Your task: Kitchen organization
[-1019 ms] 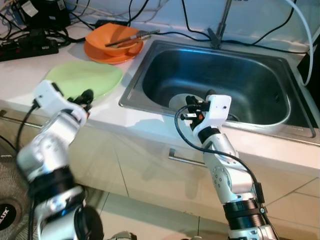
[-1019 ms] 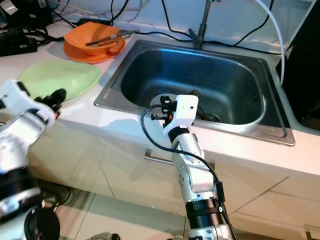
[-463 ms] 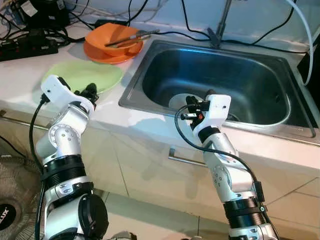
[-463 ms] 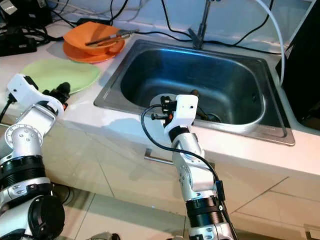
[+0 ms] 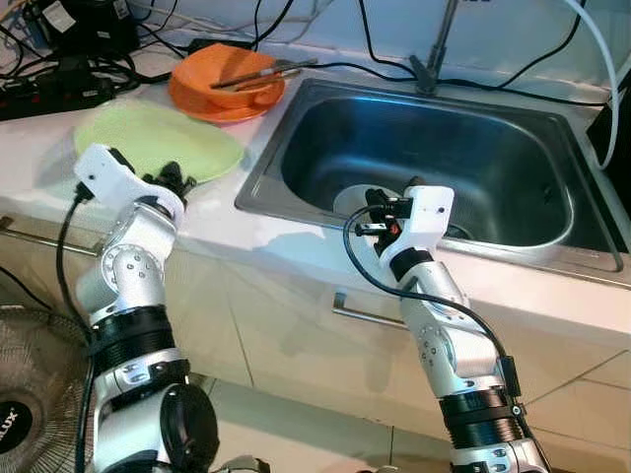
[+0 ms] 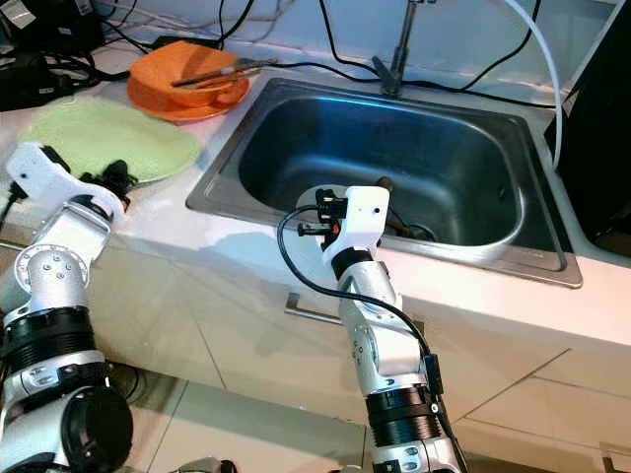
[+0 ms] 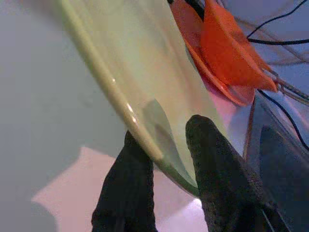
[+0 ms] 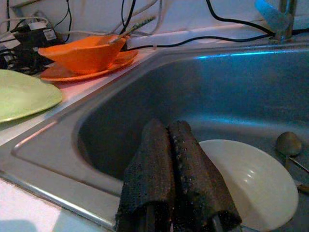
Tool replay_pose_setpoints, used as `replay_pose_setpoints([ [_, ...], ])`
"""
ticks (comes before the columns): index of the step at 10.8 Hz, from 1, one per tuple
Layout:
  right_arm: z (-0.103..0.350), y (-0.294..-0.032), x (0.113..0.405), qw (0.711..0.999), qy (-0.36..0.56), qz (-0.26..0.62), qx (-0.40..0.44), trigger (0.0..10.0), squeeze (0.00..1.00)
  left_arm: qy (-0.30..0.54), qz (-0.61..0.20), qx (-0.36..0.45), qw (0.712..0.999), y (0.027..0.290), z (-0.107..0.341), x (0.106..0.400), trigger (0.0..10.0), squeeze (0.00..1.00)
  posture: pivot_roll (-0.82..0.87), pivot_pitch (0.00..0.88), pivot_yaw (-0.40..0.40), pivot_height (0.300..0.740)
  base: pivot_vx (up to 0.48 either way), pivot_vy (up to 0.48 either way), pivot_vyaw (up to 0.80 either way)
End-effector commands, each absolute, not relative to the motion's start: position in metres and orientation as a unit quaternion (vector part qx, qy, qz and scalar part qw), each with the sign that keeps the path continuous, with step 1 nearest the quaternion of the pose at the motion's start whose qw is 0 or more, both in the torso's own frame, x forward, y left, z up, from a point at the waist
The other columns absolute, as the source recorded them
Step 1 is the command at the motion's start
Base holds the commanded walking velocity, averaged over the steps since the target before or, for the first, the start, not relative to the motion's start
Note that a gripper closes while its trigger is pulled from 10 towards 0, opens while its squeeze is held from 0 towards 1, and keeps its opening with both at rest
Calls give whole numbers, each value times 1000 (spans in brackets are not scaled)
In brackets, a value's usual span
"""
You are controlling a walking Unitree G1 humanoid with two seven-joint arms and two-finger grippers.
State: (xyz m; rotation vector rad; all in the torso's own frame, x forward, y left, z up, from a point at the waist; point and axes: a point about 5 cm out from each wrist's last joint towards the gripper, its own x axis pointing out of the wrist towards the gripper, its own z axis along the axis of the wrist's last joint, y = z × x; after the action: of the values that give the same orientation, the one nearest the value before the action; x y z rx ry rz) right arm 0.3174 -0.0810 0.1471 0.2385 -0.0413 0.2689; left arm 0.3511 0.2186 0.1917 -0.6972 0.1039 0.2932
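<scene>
— What's closest to us, taking the sink [image 5: 296, 148] as the marker?

— The right gripper [image 8: 175, 159], poised over the sink's front rim. Its two black fingers are pressed flat together with nothing between them.

— And in the basin?

— A white plate [image 8: 258, 183] lies on the sink floor just beyond those fingertips, and a spoon [image 8: 288, 144] rests beside it, towards the drain end.

— The other arm?

— The left gripper [image 7: 161, 159] is on the counter [image 5: 39, 148] to the left of the sink, at the near edge of the light green plate [image 5: 158, 141]. It's pinching the rim: one finger [image 7: 128, 188] sits under the edge, the other on the plate's upper face. From the wrist camera the rim looks tilted, though I can't tell whether it's clear of the counter.

— Farther back?

— Beyond the green plate, by the sink's back-left corner, an orange bowl [image 5: 237, 84] stands on an orange plate [image 5: 202, 106], with utensils [image 5: 266, 72] laid across the bowl. Behind the sink the faucet [image 5: 434, 49] rises from the back rim, and black cables [image 5: 59, 59] are tangled at the far left of the counter.
</scene>
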Motion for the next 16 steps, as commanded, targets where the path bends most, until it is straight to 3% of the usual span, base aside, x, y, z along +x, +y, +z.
replay_pose_setpoints([
  [1, 149, -82, 320, 984, -20, 134, 113, 10000, 0, 36, 153, -336, 928, 218, 197, 348, 0, 0, -46, 39, -5, 740, 0, 0, 0],
  [4, 149, -80, 322, 983, -19, 142, 112, 10000, 0, -45, 210, -313, 925, 230, 214, 328, 0, 0, -30, 38, -18, 740, 0, 0, 0],
  [5, 149, -79, 322, 983, -19, 144, 112, 10000, 0, -79, 202, -294, 931, 229, 225, 326, 1294, 0, -29, 36, -20, 740, 0, 0, 0],
  [6, 149, -78, 323, 983, -19, 145, 112, 10000, 0, -112, 179, -265, 941, 224, 239, 326, 10000, 0, -31, 33, -19, 740, 0, 0, 0],
  [8, 149, -79, 323, 983, -19, 143, 111, 10000, 0, -160, 119, -244, 949, 208, 264, 328, 10000, 0, -33, 31, -18, 740, 0, 0, 0],
  [12, 149, -82, 323, 984, -21, 135, 111, 10000, 0, -214, -37, -282, 935, 170, 305, 335, 10000, 0, -52, 12, -6, 740, 0, 0, 0],
  [16, 149, -84, 323, 985, -22, 120, 120, 10000, 0, -173, -124, -314, 925, 141, 296, 348, 10000, 0, -63, 0, 8, 740, 0, 0, 0],
])
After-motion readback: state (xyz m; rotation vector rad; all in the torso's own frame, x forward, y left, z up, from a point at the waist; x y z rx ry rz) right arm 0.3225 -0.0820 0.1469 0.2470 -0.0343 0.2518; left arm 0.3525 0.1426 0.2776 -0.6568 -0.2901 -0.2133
